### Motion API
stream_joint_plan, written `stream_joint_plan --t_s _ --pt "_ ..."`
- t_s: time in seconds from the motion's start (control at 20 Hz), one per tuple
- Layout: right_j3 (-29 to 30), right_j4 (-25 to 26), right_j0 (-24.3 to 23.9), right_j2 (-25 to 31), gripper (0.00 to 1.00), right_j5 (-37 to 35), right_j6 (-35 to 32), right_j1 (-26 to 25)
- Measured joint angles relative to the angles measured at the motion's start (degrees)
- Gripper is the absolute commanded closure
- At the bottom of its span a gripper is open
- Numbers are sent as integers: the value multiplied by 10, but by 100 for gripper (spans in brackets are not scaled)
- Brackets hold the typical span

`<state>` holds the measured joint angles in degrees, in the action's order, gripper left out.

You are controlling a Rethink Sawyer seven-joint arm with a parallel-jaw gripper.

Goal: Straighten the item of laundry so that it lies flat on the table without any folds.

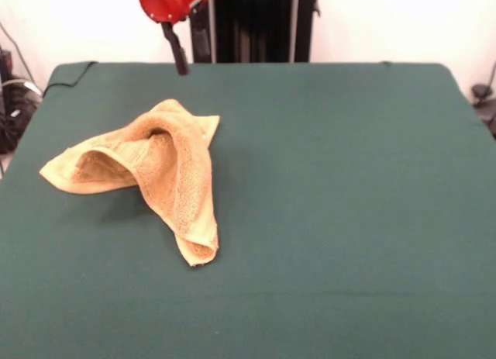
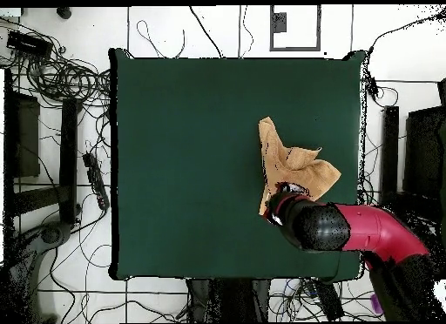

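Note:
The orange-tan towel (image 1: 167,169) lies crumpled on the green table (image 1: 349,188), left of centre. It is folded over itself in a raised hump, with one flap to the left and one narrow flap toward the near side. My gripper (image 1: 191,64) hangs above the far part of the towel and clear of it, open and empty. In the overhead view the towel (image 2: 292,168) lies at the right side of the table (image 2: 192,164), and the red and black arm (image 2: 348,229) covers its lower edge and hides the gripper.
The black pedestal (image 1: 263,25) stands behind the table's far edge. Cables and equipment (image 2: 61,85) lie on the floor around the table. A cable (image 1: 70,76) lies on the far left corner.

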<state>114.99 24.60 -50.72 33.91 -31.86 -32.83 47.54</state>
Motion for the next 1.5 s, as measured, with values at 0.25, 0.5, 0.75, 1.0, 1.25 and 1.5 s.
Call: stream_joint_plan --t_s 0.25,0.5,0.75,1.0,1.25,1.5 --pt "0 0 4 -6 0 3 0 -13" --pt "0 0 9 -15 0 3 0 -21" --pt "-1 0 16 -20 0 3 0 -32" --pt "-6 1 22 -21 0 3 0 -48" --pt "-14 1 23 -21 0 3 0 -71" --pt "-26 1 28 -25 0 3 0 -90"
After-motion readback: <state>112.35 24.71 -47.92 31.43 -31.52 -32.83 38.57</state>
